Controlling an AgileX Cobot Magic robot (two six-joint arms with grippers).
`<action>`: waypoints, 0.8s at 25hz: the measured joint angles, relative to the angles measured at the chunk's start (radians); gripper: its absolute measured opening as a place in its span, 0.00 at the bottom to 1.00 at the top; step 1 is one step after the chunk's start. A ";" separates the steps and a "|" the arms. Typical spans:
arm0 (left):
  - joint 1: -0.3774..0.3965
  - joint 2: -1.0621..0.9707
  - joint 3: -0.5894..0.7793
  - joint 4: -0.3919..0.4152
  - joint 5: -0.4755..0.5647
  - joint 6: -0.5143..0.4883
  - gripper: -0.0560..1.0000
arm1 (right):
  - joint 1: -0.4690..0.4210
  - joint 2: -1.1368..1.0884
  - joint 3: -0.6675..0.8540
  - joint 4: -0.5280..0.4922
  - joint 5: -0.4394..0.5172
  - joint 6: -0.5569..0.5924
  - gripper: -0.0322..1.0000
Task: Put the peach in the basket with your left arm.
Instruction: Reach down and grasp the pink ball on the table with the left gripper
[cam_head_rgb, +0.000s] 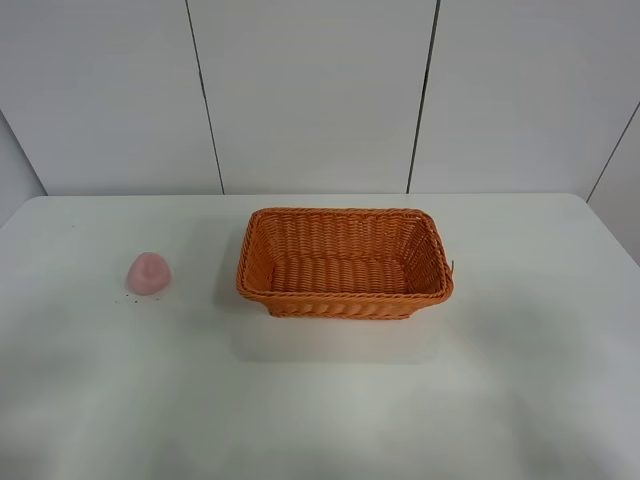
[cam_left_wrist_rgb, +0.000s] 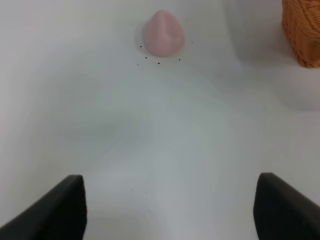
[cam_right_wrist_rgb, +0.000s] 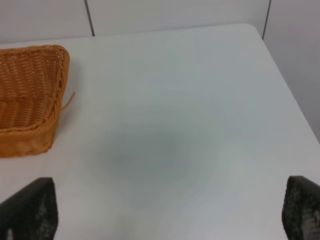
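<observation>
The pale pink peach (cam_head_rgb: 148, 272) sits on the white table at the left, well apart from the orange wicker basket (cam_head_rgb: 345, 297) in the middle. The basket holds nothing that I can see. Neither arm shows in the exterior high view. In the left wrist view the peach (cam_left_wrist_rgb: 163, 33) lies ahead of my left gripper (cam_left_wrist_rgb: 170, 207), whose black fingers (cam_left_wrist_rgb: 60, 210) stand wide apart and empty; a corner of the basket (cam_left_wrist_rgb: 302, 30) shows at the edge. My right gripper (cam_right_wrist_rgb: 165, 215) is open and empty, with the basket's end (cam_right_wrist_rgb: 30, 107) off to one side.
The white table (cam_head_rgb: 320, 400) has a few dark specks around the peach (cam_head_rgb: 135, 298). A white panelled wall (cam_head_rgb: 310, 90) stands behind the table's far edge. The table's right edge (cam_right_wrist_rgb: 287, 90) shows in the right wrist view.
</observation>
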 joint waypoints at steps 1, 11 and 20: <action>0.000 0.000 0.000 0.000 0.000 0.000 0.80 | 0.000 0.000 0.000 0.000 0.000 0.000 0.70; 0.000 0.000 -0.001 0.000 -0.002 0.000 0.80 | 0.000 0.000 0.000 0.000 0.000 0.000 0.70; 0.000 0.298 -0.186 0.000 -0.044 0.000 0.80 | 0.000 0.000 0.000 0.000 0.000 0.000 0.70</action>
